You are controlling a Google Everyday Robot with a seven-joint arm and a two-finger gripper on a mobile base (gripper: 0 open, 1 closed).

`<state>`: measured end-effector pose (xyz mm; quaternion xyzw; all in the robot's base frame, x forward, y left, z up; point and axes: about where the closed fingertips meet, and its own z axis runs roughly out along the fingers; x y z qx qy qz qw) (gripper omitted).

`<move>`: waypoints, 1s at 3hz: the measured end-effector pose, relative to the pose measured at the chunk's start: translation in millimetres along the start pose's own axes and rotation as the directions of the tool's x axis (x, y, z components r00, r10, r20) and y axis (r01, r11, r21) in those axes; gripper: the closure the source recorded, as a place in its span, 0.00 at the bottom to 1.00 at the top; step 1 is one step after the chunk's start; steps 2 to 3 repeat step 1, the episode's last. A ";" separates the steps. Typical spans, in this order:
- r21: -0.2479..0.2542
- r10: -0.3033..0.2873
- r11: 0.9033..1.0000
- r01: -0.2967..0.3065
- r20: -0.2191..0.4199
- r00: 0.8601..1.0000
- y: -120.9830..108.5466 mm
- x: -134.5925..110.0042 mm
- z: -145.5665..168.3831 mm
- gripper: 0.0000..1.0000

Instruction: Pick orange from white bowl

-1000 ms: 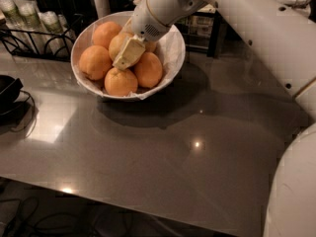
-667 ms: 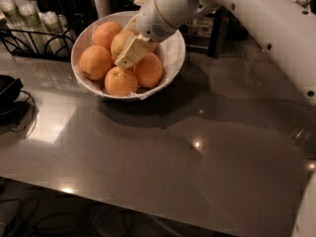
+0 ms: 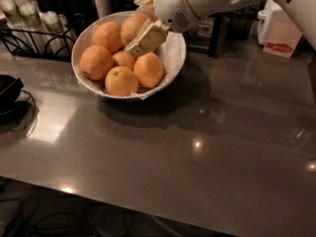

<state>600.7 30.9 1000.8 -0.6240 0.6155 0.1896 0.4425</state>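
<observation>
Gripper (image 3: pixel 138 39): over the far right part of the white bowl (image 3: pixel 174 58), at the end of the arm (image 3: pixel 202 1) that reaches in from the far right. One pale finger (image 3: pixel 148 36) lies flat across the near-right face of the orange (image 3: pixel 130 26); the other is hidden behind the fruit. We read this as pinching the orange, not spread.
Orange: the large, dull yellowish one, by the far rim of the bowl and higher than the rest. We cannot tell whether it touches the fruit beneath.
Other fruit: five deeper reddish-orange fruits (image 3: pixel 148 69) fill the left and near parts of the bowl; the gripper touches none of them.
Change: against a second ago, gripper and orange have shifted together, up and toward the far right. Before, both sat at the top of the pile. Bowl and the other five have not moved.
Meaning: fruit following the tool suggests the grasp holds and the lift has begun — not finished, since the orange hangs over the bowl.
Risk: round dimpled skin, one contact unseen; a slip would drop it into the pile or onto the table (image 3: pixel 197 172).
Next: we would rise straight until clear of the rim.
</observation>
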 end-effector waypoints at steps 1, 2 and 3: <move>0.000 0.000 1.000 0.000 0.000 1.000 0.0 0.0 0.0 1.00; 0.000 0.000 1.000 0.000 0.000 1.000 0.0 0.0 0.0 1.00; 0.000 0.000 1.000 0.000 0.000 1.000 0.0 0.0 0.0 1.00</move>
